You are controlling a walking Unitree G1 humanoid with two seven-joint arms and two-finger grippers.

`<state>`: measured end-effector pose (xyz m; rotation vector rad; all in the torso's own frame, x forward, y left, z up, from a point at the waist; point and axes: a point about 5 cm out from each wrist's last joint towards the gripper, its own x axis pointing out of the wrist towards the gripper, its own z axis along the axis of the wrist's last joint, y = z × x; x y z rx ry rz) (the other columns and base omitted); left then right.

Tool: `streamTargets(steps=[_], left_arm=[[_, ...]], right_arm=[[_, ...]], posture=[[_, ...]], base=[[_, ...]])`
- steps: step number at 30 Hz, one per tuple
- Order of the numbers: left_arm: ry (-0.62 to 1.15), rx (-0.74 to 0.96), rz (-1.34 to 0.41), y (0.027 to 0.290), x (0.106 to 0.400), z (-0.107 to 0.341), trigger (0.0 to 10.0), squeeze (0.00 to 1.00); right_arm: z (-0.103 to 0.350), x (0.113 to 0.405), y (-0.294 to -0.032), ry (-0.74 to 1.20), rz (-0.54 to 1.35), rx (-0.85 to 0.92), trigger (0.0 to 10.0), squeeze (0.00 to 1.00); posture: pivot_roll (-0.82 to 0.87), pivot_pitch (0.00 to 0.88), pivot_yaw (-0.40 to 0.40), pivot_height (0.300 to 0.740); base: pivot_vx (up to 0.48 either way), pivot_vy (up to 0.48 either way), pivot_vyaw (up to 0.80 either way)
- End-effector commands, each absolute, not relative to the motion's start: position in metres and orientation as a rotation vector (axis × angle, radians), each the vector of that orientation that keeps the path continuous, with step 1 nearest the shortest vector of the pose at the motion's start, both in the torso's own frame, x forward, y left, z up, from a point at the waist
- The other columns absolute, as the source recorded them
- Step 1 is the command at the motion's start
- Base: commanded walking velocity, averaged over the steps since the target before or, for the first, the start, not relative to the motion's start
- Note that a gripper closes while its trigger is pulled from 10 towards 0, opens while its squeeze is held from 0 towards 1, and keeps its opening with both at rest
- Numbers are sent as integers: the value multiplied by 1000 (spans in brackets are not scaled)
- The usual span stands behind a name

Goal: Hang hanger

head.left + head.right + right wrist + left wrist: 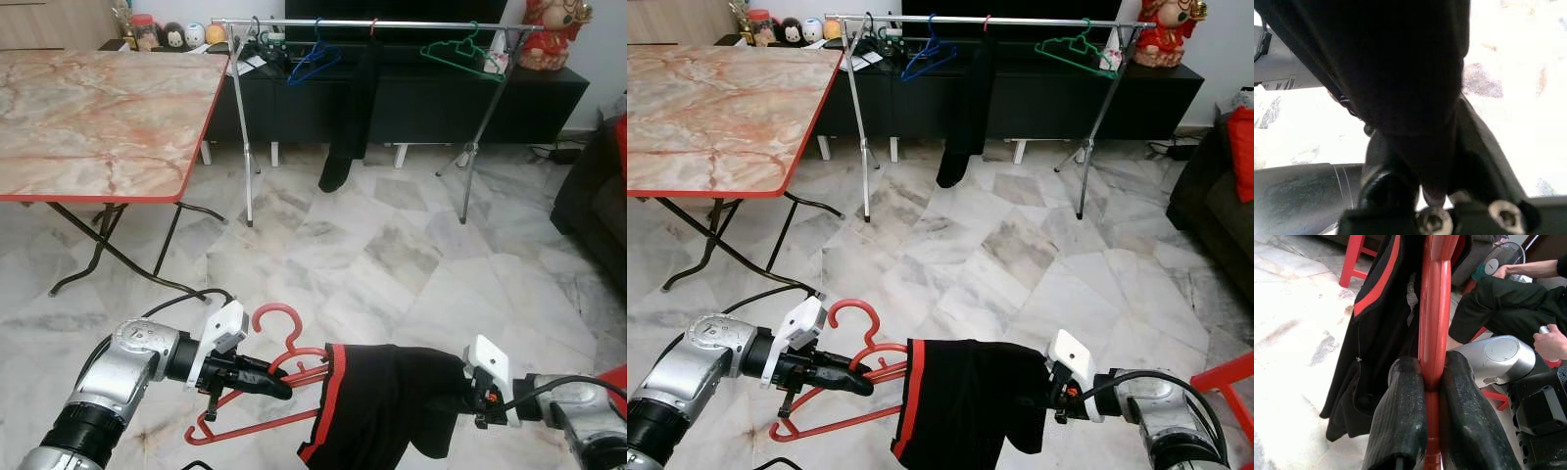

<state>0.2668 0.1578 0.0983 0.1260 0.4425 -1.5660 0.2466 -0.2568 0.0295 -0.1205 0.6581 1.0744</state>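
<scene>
left arm: silver forearm reaches in from the lower left, angled forward and inward, held low over the marble floor [392, 255]; wrist roughly level
left gripper [1432, 382]: both black fingers [1400, 416] clamped tight on the red bar of the red hanger [269, 377]; no gap beside the plastic in the left wrist view
right arm: silver forearm comes in from the lower right, pointing inward toward the left arm, at about the same height
right gripper [460, 387]: buried in the black cloth; in the right wrist view dark fabric sits pinched between the fingers, so it grips the black garment [382, 401]
red hanger: held low in front of the robot, hook curling upward just beside the left wrist; a single red hanger is there
black garment: black with red trim, draped over the hanger's right end, spanning between the two grippers and hanging below them
clothes rack [362, 23]: metal rail well ahead, across the floor, before a dark low cabinet [529, 93]; carries a blue hanger [313, 61], a green hanger [460, 54] and hanging black trousers [353, 108]
folding table [98, 117]: marble-pattern top with red edge, to the robot's left
person [1528, 308]: seated, dark clothing, a hand visible, seen past the left gripper
</scene>
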Motion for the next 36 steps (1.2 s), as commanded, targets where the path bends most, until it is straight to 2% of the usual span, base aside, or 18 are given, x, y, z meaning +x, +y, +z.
streamTargets(steps=[1,14,18,25,36], left_arm=[[343,125,-1630,140,270,111,0,0],[349,127,-1629,140,270,111,0,0],[410,173,-1617,144,268,102,0,0],[583,279,-1507,163,263,67,0,0],[662,269,-1394,184,251,40,0,0]], right_arm=[[29,251,-244,634,1102,-122,0,0],[25,250,-237,622,1109,-95,0,0],[24,251,-235,623,1105,-95,0,0],[23,251,-235,644,1109,-132,0,0],[15,243,-240,710,1108,-194,0,0]], posture=[[-81,0,-75,727],[-81,7,-72,727],[-83,8,-71,727],[-81,9,-72,727],[-79,11,-74,727]], base=[[0,0,0],[0,0,0],[0,0,0],[0,0,0],[0,0,0]])
